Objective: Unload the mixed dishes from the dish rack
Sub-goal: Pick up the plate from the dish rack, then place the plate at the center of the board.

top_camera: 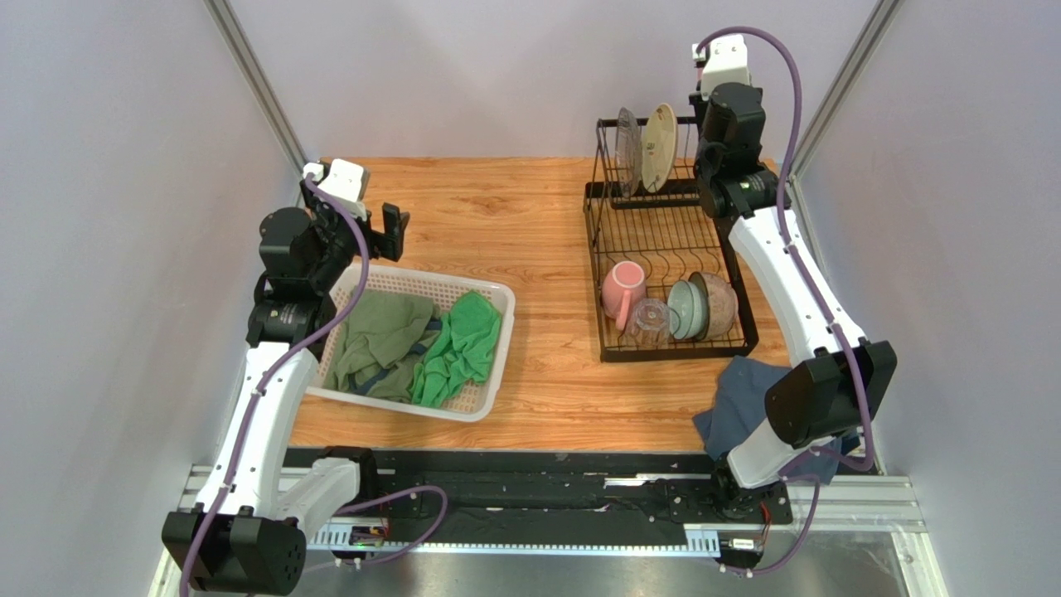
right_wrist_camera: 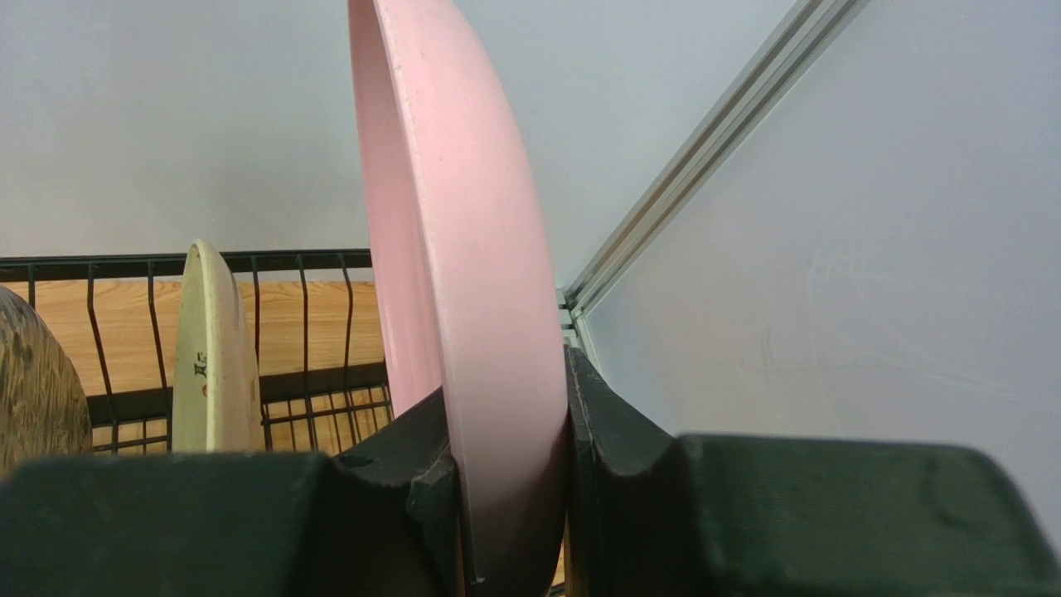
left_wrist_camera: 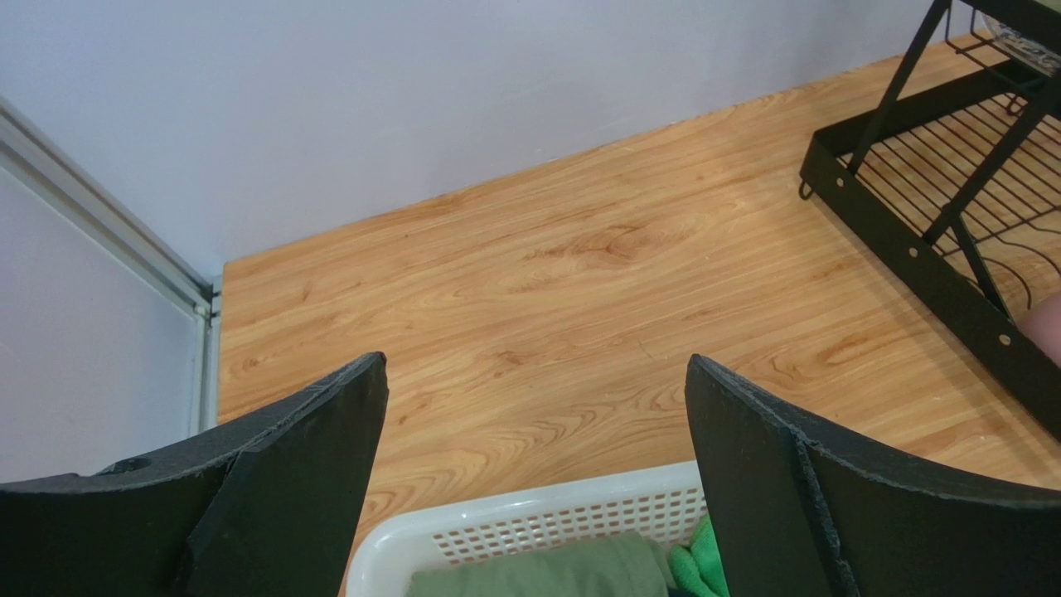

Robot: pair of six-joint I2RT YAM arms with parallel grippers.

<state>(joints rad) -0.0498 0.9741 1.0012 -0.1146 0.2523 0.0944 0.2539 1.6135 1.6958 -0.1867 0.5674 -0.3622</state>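
All the dishes but one sit in the black wire two-tier dish rack (top_camera: 660,230), so unloading looks barely begun. Over the white plastic mesh basket (top_camera: 496,361), the left gripper (top_camera: 394,231) hangs wide open and empty. At the upper shelf, the raised right gripper (right_wrist_camera: 504,411) pinches the upright large pink plate (right_wrist_camera: 461,224) by its edge.

You will find two arms built alike: white link shells (top_camera: 816,317), black joint housings (top_camera: 828,392), looped purple cables (top_camera: 751,32), and matte black pincer fingers (left_wrist_camera: 772,498).
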